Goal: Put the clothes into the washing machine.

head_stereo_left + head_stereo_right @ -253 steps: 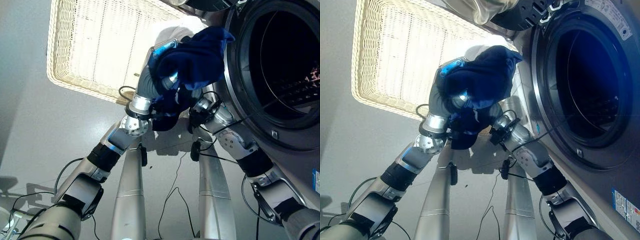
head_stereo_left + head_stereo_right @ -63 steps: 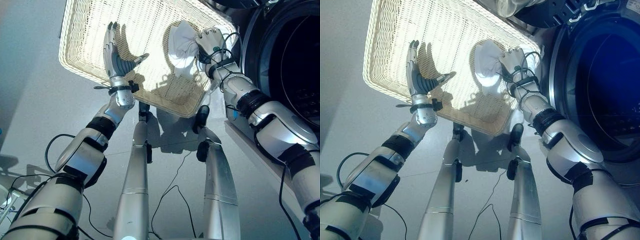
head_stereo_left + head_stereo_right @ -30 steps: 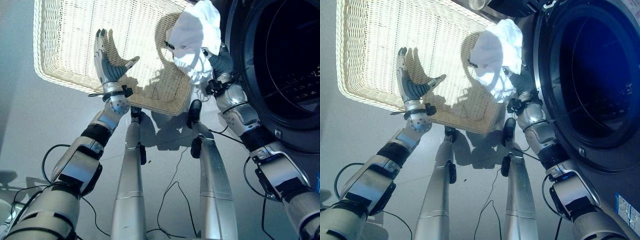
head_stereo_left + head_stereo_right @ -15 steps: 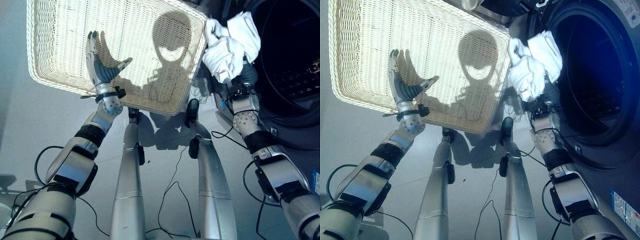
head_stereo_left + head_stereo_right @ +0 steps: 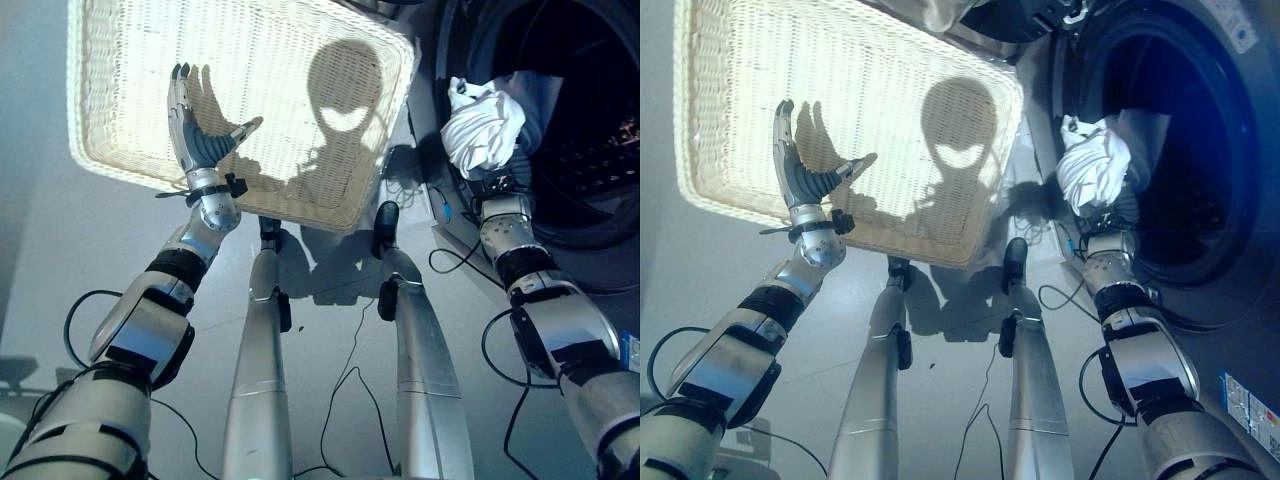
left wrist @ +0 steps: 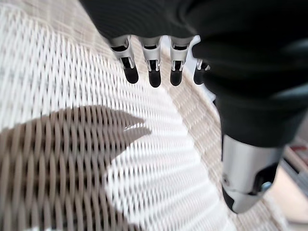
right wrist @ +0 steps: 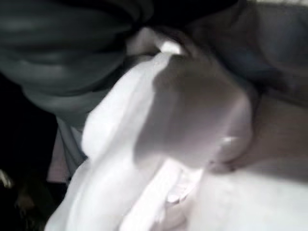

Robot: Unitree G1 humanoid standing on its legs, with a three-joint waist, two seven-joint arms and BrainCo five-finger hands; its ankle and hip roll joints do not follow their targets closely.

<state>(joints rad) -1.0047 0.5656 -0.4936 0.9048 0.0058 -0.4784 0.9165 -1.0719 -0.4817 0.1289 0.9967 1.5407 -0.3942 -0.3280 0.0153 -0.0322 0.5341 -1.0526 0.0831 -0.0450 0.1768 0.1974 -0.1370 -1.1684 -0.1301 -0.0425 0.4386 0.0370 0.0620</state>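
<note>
A bunched white garment sits at the mouth of the washing machine's dark drum, just inside the round door rim. My right hand is under it, closed in the cloth; the right wrist view shows the white garment pressed close against the hand. The greyish-blue cloth behind it is part of the same garment in shadow. My left hand is raised open over the near edge of the wicker basket, its straight fingers above the weave and holding nothing.
The wide, pale wicker basket stands on the grey floor to the left of the washing machine. The machine's front runs down the right side, close to my right arm.
My right hand has carried the white garment from the basket's right corner to the right, into the drum's mouth. The left hand is now open over the basket.
</note>
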